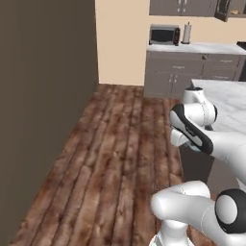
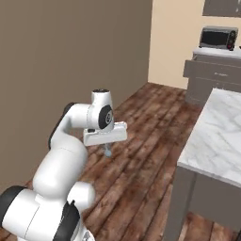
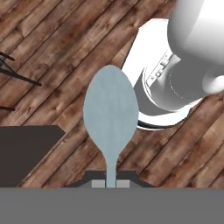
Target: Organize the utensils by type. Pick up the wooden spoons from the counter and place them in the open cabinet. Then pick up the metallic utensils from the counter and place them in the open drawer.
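Observation:
My gripper (image 2: 108, 149) hangs low over the wooden floor, pointing down, shut on a slim silver-grey metal spoon (image 2: 108, 152). In the hand view the spoon (image 3: 110, 109) rises from between the fingertips (image 3: 98, 183), its thin handle pinched and its oval bowl above the floorboards. The white marble counter (image 2: 214, 136) stands to the right of the arm, and I see no utensils on its visible part (image 1: 226, 101). Under the far counter, a top drawer (image 2: 212, 60) appears pulled out a little. The wooden spoon is out of view. The rightmost wall cabinet in view is the open one.
A tall dark brown wall (image 1: 48, 96) runs along the left. Wooden floor (image 1: 115, 153) stretches ahead to base cabinets (image 1: 168, 77) with a toaster oven (image 1: 164, 34) and a paper roll (image 1: 187, 33) on top. The marble counter's near corner (image 2: 181, 162) is close to the arm.

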